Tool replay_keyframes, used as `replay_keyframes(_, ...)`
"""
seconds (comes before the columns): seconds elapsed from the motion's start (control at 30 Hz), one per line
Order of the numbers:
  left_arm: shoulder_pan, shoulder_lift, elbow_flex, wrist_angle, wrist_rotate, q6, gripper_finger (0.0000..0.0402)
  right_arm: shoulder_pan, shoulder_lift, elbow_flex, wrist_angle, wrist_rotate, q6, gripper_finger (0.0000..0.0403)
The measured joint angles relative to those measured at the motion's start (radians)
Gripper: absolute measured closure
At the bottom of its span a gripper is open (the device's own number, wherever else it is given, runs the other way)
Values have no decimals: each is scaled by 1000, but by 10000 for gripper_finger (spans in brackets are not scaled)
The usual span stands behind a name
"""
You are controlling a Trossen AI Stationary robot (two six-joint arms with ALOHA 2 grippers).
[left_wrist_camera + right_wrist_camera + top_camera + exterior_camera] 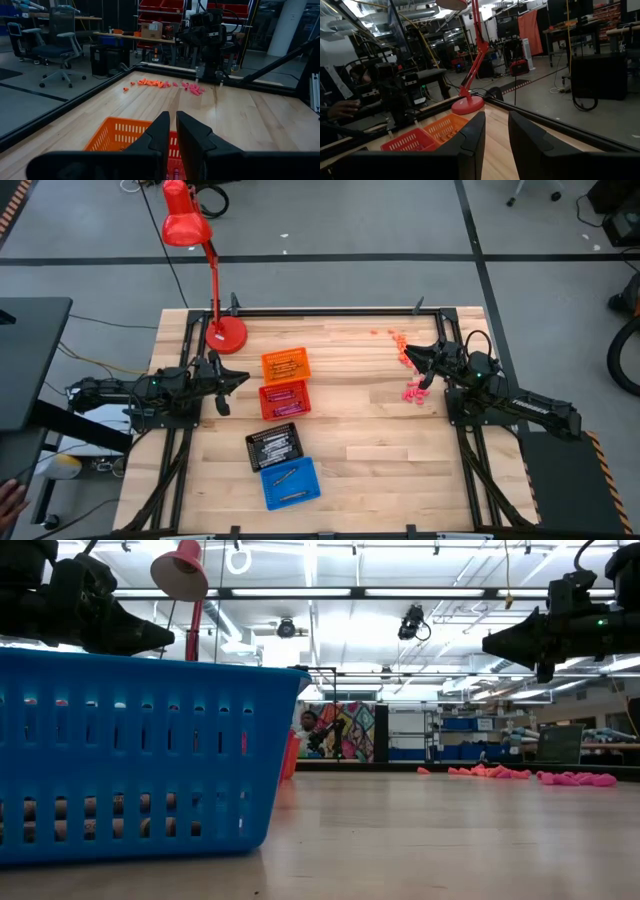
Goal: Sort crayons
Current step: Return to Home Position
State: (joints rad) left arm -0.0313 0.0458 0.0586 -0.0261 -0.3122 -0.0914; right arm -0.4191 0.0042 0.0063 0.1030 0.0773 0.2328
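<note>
Dark left gripper (pixel 244 377) hovers clenched by orange tray (pixel 286 366); right gripper (pixel 407 352) parted near crayons (pixel 413 392).

dark jointed arms (pixel 150 388), tapered black fingers (pixel 160 134)

Trays number four: orange tray (pixel 286 355), red tray (pixel 285 386), black tray (pixel 273 428), blue tray (pixel 309 480). Two crayons (pixel 284 476) show in the last; one lamp (pixel 226 334) stands.

Light wooden table top (pixel 370 420) free in the middle, four shallow plastic baskets (pixel 285 399) at left, red desk lamp (pixel 225 332) behind, loose pink crayons (pixel 414 392) at right.
</note>
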Motion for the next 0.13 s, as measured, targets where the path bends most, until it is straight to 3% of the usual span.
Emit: replay_keyframes(0.13,0,0,0,0,0,0,359,0,0,0,0,0,0,313)
